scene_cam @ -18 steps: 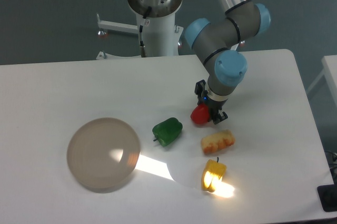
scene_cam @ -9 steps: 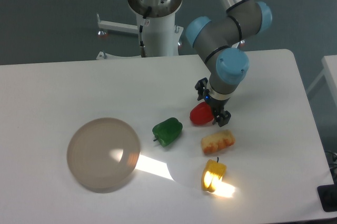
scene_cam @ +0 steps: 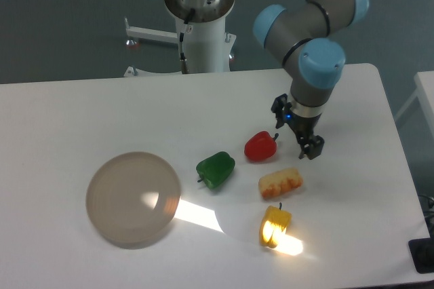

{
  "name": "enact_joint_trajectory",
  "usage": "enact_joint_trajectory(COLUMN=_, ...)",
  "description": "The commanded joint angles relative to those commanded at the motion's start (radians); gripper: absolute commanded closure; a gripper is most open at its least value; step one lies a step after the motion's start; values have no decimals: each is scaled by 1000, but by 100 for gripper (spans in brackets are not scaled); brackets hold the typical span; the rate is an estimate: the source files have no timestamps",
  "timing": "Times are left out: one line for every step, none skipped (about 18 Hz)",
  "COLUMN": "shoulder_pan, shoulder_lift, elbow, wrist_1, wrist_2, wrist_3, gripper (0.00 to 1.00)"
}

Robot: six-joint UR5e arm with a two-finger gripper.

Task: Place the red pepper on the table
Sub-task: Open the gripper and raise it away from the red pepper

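Note:
The red pepper (scene_cam: 260,146) lies on the white table (scene_cam: 81,112), glossy, with its short dark stem pointing right. My gripper (scene_cam: 298,136) hangs just to the right of it, open and empty, clear of the pepper. One dark finger (scene_cam: 313,146) shows at the lower right and the other near the upper left. The green pepper (scene_cam: 215,169) lies to the left of the red one.
A round greyish-beige disc (scene_cam: 133,198) lies at the front left. A pale orange-and-yellow toy food piece (scene_cam: 280,182) sits just below the red pepper. A translucent yellow pepper (scene_cam: 274,226) lies nearer the front edge in a bright light patch.
My gripper has let go of the red pepper and moved right and up. The pepper now rests free on the table.

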Motion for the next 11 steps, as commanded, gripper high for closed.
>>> enact_joint_trajectory(shoulder_pan=9, shoulder_lift=-2, elbow=11, wrist_1=0, wrist_2=2, wrist_3=0, gripper=0)
enact_joint_trajectory(shoulder_pan=18, shoulder_lift=-3, elbow=17, wrist_1=2, wrist_2=0, wrist_3=0, gripper=0)
enact_joint_trajectory(shoulder_pan=20, shoulder_lift=-5, elbow=20, wrist_1=3, wrist_2=2, wrist_3=0, gripper=0)
enact_joint_trajectory(shoulder_pan=20, shoulder_lift=-8, elbow=26, wrist_1=3, wrist_2=2, wrist_3=-2, gripper=0)
enact_joint_trajectory(shoulder_pan=20, shoulder_lift=-11, elbow=31, wrist_1=2, wrist_2=2, wrist_3=-2, gripper=0)
enact_joint_trajectory(shoulder_pan=20, shoulder_lift=-14, elbow=40, wrist_1=2, wrist_2=3, wrist_3=-2, gripper=0)
enact_joint_trajectory(shoulder_pan=18, shoulder_lift=-17, elbow=42, wrist_1=2, wrist_2=3, wrist_3=-3, gripper=0)
enact_joint_trajectory(shoulder_pan=18, shoulder_lift=-18, elbow=43, wrist_1=2, wrist_2=3, wrist_3=-3, gripper=0)
enact_joint_trajectory(shoulder_pan=18, shoulder_lift=-20, elbow=45, wrist_1=2, wrist_2=3, wrist_3=-6, gripper=0)
enact_joint_trajectory(shoulder_pan=17, shoulder_lift=-23, elbow=51, wrist_1=2, wrist_2=3, wrist_3=-9, gripper=0)
enact_joint_trajectory(shoulder_pan=17, shoulder_lift=-28, elbow=57, wrist_1=2, wrist_2=3, wrist_3=-12, gripper=0)
